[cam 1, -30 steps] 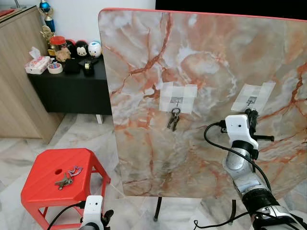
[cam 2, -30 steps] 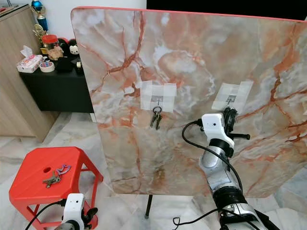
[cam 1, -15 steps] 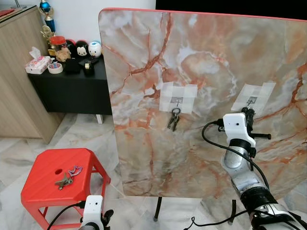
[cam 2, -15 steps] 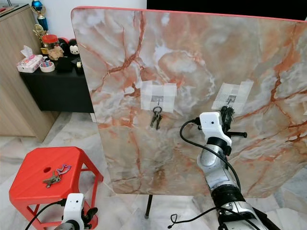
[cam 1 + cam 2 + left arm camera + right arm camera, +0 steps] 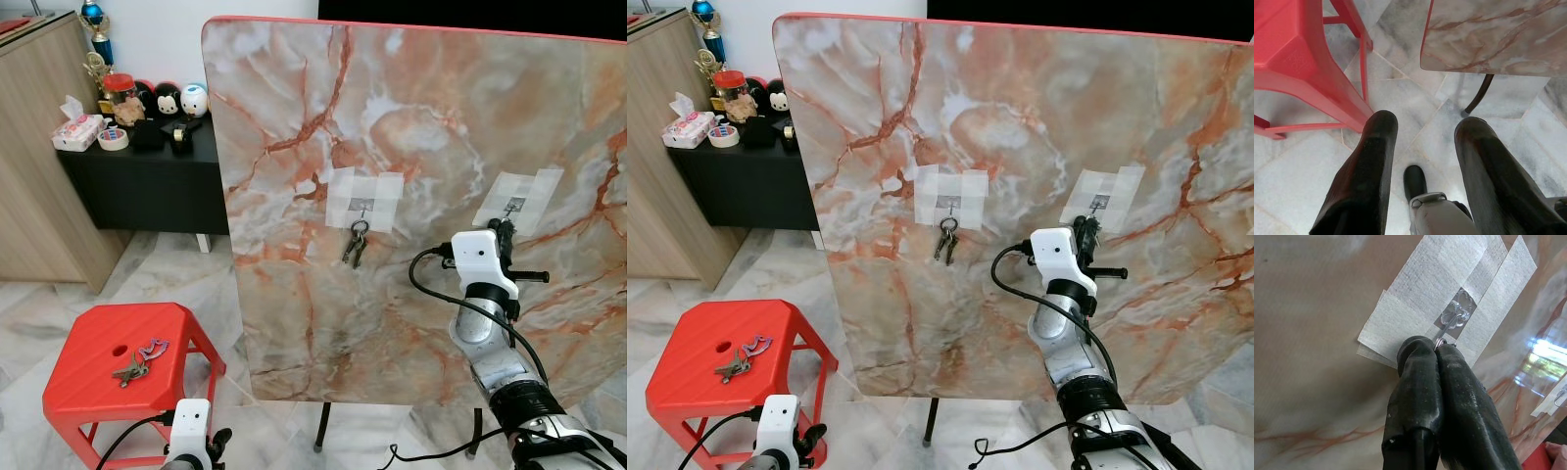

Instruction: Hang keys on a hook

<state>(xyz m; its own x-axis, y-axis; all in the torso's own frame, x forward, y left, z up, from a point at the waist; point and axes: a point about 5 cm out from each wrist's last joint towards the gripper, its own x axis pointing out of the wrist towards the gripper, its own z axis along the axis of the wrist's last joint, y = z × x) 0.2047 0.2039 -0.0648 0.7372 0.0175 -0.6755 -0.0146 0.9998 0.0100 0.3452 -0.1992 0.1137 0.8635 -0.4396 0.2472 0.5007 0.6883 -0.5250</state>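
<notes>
The right pincer is clamped on a key ring, held right at the taped hook on the marble board. The left pincer hangs open near the red stool, where more keys lie.

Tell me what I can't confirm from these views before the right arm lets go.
- Keys under the right gripper: its fingers cover all but a wire loop.
- Loop over the right hook? Too small in both eye views.
- Keys on the red stool: too small to count.
</notes>
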